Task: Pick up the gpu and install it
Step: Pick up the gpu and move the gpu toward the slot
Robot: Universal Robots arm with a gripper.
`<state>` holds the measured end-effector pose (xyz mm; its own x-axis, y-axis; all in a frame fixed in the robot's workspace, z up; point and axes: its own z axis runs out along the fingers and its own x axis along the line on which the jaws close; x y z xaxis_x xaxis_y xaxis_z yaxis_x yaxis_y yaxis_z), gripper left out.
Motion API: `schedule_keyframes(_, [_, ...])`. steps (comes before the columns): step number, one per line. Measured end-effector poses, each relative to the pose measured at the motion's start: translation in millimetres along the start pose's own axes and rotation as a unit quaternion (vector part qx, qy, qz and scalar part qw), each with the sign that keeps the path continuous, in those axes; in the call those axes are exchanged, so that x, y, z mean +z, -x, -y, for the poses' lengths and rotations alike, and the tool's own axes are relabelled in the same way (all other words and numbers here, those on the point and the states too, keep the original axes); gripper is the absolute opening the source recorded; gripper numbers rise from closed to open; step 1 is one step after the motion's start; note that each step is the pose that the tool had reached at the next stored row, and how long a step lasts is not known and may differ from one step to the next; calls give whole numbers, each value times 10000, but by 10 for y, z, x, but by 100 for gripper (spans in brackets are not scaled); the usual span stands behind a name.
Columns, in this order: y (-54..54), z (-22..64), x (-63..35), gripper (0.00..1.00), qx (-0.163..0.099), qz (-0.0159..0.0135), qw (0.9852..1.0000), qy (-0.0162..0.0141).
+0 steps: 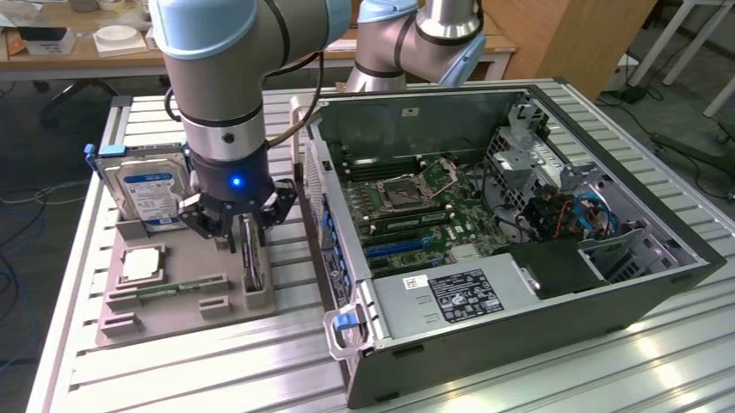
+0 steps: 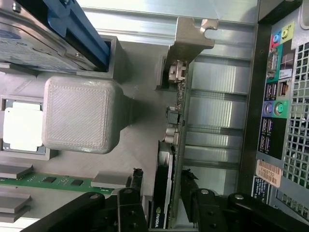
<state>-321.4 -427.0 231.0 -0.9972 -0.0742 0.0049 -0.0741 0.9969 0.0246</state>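
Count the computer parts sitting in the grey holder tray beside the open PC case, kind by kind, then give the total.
Hard drive: 1
Processor chip: 1
Memory stick: 1
gpu: 1
Total: 4

Worktop: silver metal, ribbed, long grooves running its length. Two things sit directly on it. Grey parts tray lies flat toward the exterior view's left. Open computer case lies just beside it on the exterior view's right, with its open side facing up.
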Motion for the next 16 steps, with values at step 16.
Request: schedule_keyframes(16, [-19,-1,5,36,46,2,10000,0])
